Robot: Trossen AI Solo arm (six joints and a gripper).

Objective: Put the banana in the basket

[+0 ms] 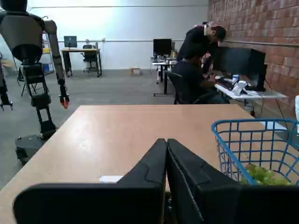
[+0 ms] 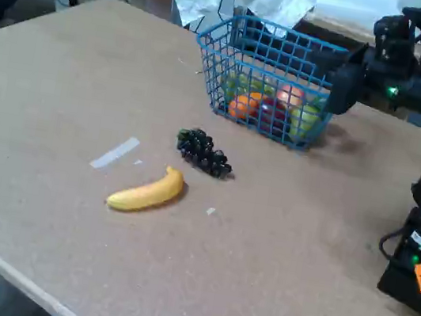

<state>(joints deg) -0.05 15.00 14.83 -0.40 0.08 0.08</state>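
Banana [image 2: 146, 192]: flat on the tabletop [image 2: 271, 280] in the fixed view, stem end toward 2 o'clock, untouched and outside the basket [image 2: 266, 87]. Well apart from the basket, at roughly 7 o'clock from it.

Grape bunch [image 2: 204, 152]: dark, on the tabletop between banana and basket, just at 1 o'clock from the banana, not touching it.

Strip of pale tape [image 2: 115, 152]: on the tabletop at 10 o'clock from the banana.

Basket: blue wire grid, upright, toward the far edge of the tabletop. Loaded with mixed fruit: an orange [image 2: 245, 104], a red piece, green pieces.

Hand [image 1: 167, 142]: in the wrist view, both black fingers [image 1: 149, 168] pressed together, tips meeting, nothing held between them. Aimed level across the tabletop toward the far room, basket rim at 3 o'clock of the frame. In the fixed view, arm hardware [image 2: 416, 70] just at 3 o'clock of the basket.

Background, wrist view: a grey humanoid robot [image 1: 28, 56] at 10 o'clock; two persons [image 1: 198, 65] at a desk by a brick wall at 1 o'clock.
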